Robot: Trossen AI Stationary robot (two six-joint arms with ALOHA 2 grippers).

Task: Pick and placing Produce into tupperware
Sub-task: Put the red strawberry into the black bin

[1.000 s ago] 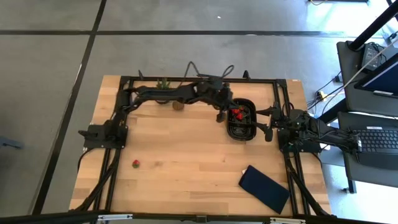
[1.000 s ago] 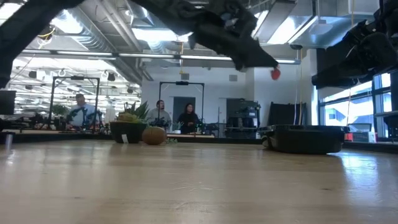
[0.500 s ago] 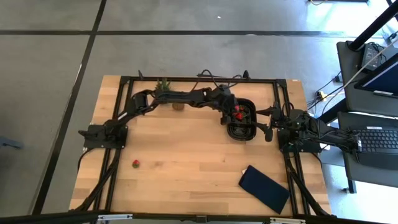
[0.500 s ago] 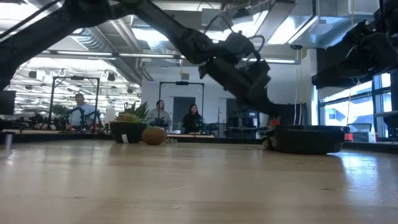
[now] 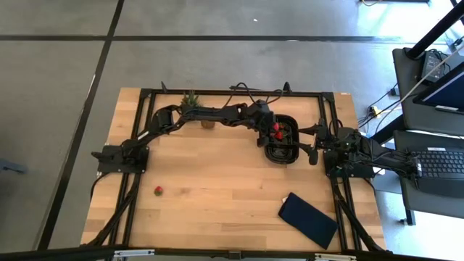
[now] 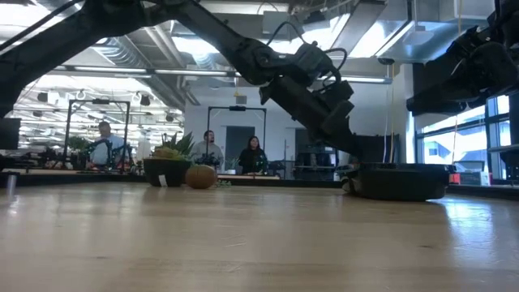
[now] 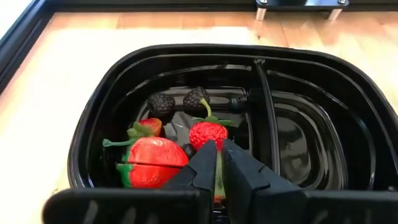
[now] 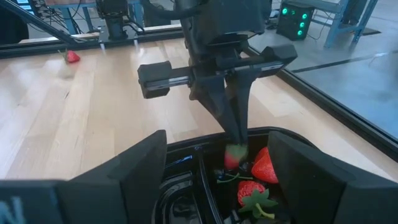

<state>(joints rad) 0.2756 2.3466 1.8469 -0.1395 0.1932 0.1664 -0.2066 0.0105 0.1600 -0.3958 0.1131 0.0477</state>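
Grey floor (image 5: 65, 65) with dark lines lay around the table; ceiling lights (image 6: 195, 45) and windows (image 6: 454, 138) brightened the room.

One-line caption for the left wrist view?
Left hand, shut on a strawberry, lowered into the black tupperware beside other fruit.

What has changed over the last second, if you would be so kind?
The left end effector carried a small strawberry down from above the table into the tupperware; it remains shut on its stem. The right end effector, the lone strawberry on the table and the brown fruit stayed put.
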